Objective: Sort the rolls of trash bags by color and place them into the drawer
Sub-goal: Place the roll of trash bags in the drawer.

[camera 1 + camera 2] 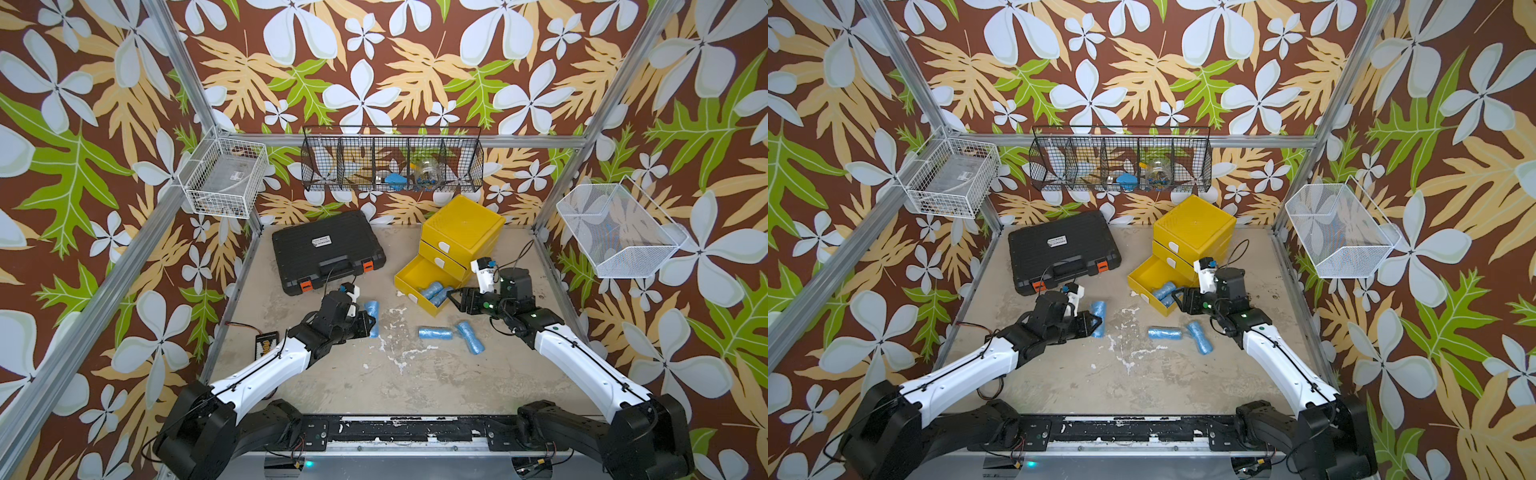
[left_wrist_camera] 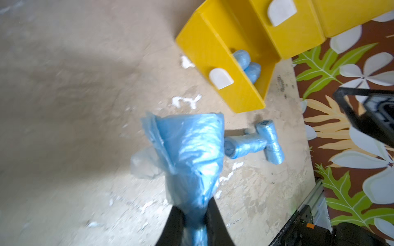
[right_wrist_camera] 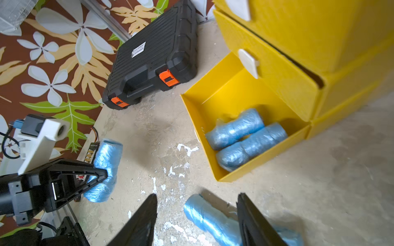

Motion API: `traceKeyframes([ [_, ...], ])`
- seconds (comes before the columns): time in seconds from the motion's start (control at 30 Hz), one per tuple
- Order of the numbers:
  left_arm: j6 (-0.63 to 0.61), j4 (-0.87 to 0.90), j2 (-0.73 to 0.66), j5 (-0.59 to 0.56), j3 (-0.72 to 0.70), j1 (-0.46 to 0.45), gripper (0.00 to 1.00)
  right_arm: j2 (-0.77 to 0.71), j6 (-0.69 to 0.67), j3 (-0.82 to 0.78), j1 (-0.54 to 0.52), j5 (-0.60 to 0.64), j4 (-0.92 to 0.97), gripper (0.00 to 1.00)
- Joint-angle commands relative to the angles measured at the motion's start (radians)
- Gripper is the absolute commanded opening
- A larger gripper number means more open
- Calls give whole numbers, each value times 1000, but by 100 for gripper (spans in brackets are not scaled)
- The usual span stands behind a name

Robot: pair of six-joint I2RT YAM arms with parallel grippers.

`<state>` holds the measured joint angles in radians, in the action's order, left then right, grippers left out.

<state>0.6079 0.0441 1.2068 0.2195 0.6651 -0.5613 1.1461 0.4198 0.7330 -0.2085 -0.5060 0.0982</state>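
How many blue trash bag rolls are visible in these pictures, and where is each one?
5. One roll is in the left gripper, two rolls lie on the table, two rolls lie in the open drawer. Others may be hidden in the drawer.

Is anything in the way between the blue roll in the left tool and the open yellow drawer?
Nothing visible: only bare tabletop lies between the held roll and the open drawer. The right tool hovers beside the drawer, off that line.
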Motion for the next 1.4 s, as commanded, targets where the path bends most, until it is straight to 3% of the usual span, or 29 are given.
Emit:
traceKeyframes([
  [0.0, -141, -61, 96, 25, 112, -21, 1, -27, 21, -18, 57, -113, -18, 62],
  [0.33, -400, -41, 529, 7, 525, -85, 6, -79, 42, -62, 153, -196, -13, 62],
  [0.53, -508, -20, 690, -10, 709, -109, 7, -88, 39, -57, 162, -198, 3, 62],
  [1.0, -632, -6, 876, -61, 858, -113, 10, -81, 37, -46, 164, -193, 15, 62],
  [1.1, -640, 8, 892, -65, 871, -114, 15, -83, 36, -47, 163, -192, 17, 62],
  [1.3, -633, 11, 887, -53, 849, -115, 43, -86, 39, -48, 164, -190, 17, 62],
  [1.37, -626, 5, 876, -51, 835, -117, 45, -88, 39, -46, 164, -190, 17, 62],
])
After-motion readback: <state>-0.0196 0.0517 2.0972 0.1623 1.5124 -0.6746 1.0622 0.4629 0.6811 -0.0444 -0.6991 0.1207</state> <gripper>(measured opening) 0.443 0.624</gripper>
